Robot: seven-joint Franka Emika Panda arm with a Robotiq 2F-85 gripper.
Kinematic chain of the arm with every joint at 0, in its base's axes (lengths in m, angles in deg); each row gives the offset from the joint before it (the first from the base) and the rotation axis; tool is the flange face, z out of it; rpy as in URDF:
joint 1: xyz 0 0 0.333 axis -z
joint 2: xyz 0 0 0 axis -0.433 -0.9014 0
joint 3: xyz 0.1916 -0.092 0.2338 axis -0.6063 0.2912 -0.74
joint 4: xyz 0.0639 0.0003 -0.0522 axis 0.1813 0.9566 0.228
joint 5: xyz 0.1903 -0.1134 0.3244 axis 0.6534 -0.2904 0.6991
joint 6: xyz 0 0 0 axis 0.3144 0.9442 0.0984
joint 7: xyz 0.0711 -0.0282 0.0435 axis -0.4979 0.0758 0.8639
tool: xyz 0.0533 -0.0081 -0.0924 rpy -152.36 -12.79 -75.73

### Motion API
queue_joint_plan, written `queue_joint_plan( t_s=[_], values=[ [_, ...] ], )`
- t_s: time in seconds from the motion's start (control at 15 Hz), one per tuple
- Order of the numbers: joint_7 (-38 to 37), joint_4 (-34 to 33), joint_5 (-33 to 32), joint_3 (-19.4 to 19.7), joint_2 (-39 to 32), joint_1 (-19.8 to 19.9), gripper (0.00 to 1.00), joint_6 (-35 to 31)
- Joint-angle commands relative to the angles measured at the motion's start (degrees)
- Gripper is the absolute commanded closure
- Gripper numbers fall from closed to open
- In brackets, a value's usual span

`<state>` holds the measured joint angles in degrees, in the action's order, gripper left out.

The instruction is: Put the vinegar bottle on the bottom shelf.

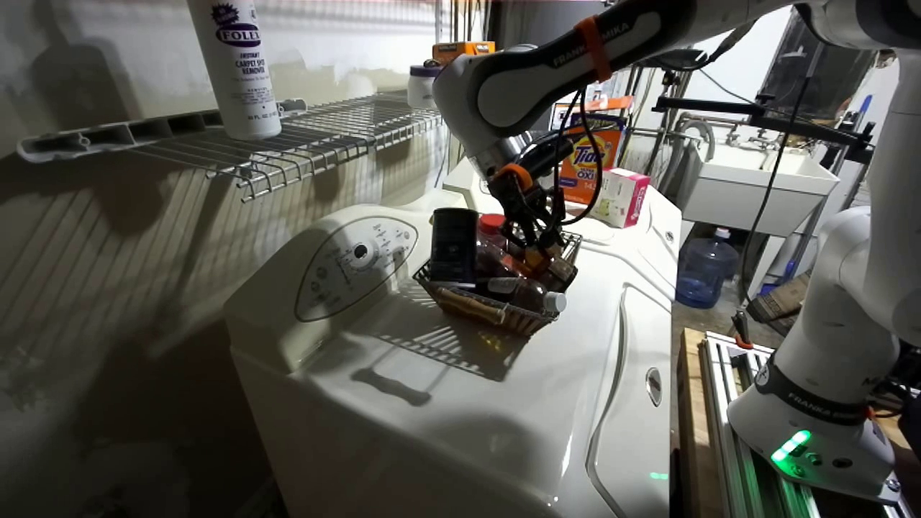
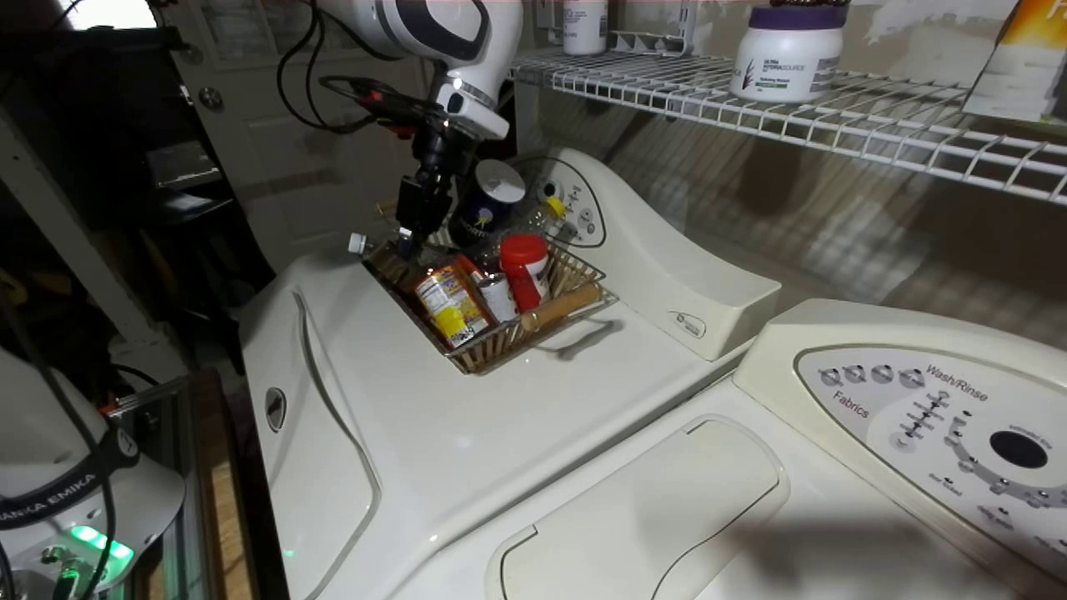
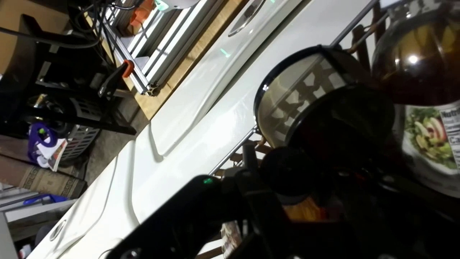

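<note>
The fingers (image 2: 406,242) point down into the wire basket (image 2: 504,343), but we cannot tell whether they are apart, together or clamped on something: in the wrist view they are mostly dark shapes, and in both exterior views their tips are lost among what is packed there. We judge that they come from above because the crowding leaves little room to reach in level.

Just beyond them, in the wrist view, is a rounded clear vessel (image 3: 284,111), partly hidden. Near it lies another bottle (image 3: 422,86), amber inside, with a salad picture on its pale label; in an exterior view its white cap (image 1: 555,302) juts past the basket's rim. It probably lies that way because it is too long for the space, and neighbours could snag it.

A dark canister (image 1: 453,248) stands on the side toward the raised control panel (image 1: 360,273), with a red-lidded jar (image 2: 525,267) close by. The basket sits on the white surface (image 2: 467,442). Higher up is the wire shelf (image 2: 884,148), presumably our goal; a purple-lidded jar (image 2: 788,58) and a carpet spot remover (image 1: 241,72) stand on it, so we would clear the canister and panel, then aim between those two.
</note>
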<state>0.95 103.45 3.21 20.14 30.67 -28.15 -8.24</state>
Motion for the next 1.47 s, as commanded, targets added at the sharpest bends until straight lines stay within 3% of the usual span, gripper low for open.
queue_joint_plan(
  t_s=[0.0, 1.13, 1.4],
  values=[
    [2.4, 0.3, 5.5, 1.2, 1.5, 1.6, 0.90, -1.7],
    [5.2, 4.1, 20.6, 4.2, 13.2, 5.9, 0.90, -11.9],
    [4.5, 3.8, 22.6, 4.1, 15.3, 6.1, 0.90, -10.3]
  ],
)
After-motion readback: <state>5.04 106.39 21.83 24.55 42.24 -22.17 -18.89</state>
